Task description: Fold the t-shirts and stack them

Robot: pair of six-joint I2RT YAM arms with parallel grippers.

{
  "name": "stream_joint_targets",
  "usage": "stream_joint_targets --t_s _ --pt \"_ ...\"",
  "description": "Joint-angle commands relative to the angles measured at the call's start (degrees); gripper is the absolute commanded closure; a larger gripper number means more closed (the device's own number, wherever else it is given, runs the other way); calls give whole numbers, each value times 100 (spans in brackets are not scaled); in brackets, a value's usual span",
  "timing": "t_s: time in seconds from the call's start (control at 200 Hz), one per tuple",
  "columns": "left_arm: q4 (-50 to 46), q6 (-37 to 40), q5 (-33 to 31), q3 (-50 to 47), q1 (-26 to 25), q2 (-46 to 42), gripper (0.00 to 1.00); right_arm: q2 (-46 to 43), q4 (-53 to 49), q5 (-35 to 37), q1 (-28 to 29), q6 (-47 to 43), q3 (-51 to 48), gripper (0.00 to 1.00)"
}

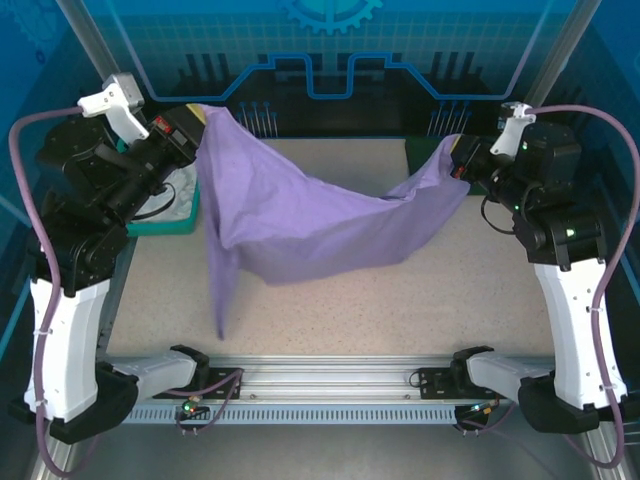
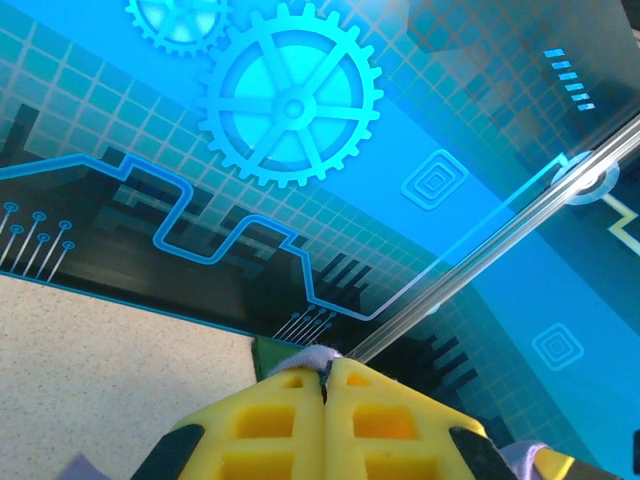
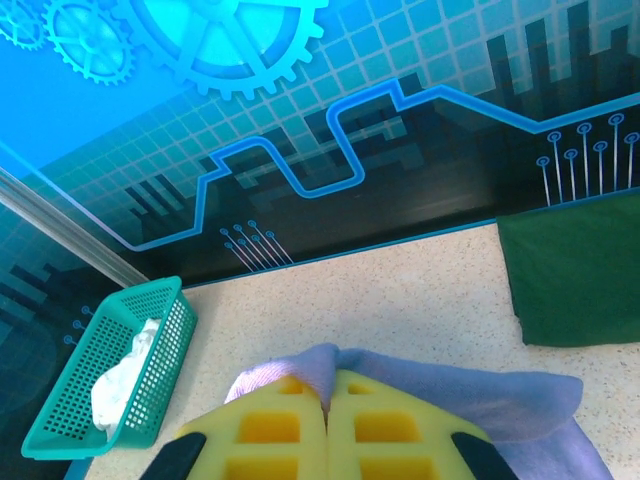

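Holding: the purple shirt (image 1: 320, 215) hung in the air between both grippers, above the table (image 1: 420, 300). It sagged in the middle, and one tail drooped on the left toward the near rail.
Left gripper (image 2: 325, 372): jaws pressed together, with a sliver of purple cloth pinched at the tips. It was raised at the far left, near the back wall.
Right gripper (image 3: 325, 398): jaws closed on a fold of the same shirt, at the far right.
Green shirt (image 3: 575, 270): lay flat at the far right corner of the table, just beyond the right gripper.
Basket (image 3: 120, 370): sat at the left edge with white cloth inside, beside the left arm.
Step, as I judged: spreading the shirt before laying it flat.
Doing it well: the slack called for drawing the grippers apart until the top edge ran straight. Then both could lower so the tail touched down first without bunching.
Room: bare table lay in the middle and on the near side, the best place to land.
Edges: the tail hung close to the near rail, and the right side neared the green shirt. Both wanted a margin.
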Motion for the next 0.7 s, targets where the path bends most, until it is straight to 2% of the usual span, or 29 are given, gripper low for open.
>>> stream_joint_targets --t_s 0.0,0.215,0.33,0.425,0.59,0.64,0.695 --pt "-33 245 -215 29 -8 -152 100 -73 -120 177 -76 -143 129 100" --pt "176 419 -546 -504 39 147 100 341 109 270 -87 -134 -90 100" --pt "358 294 -344 -498 359 710 100 974 375 238 -139 -47 83 100" --pt "523 69 51 -244 688 1408 100 1778 495 221 -191 -26 590 100" --pt "558 -62 710 1256 1092 3101 100 3560 250 197 -394 42 2364 100" --pt "353 -53 924 2234 1202 3775 100 4206 13 67 -509 116 3252 100" --pt "-4 19 1121 3615 1284 4494 100 4952 -469 -109 -621 176 4791 100"
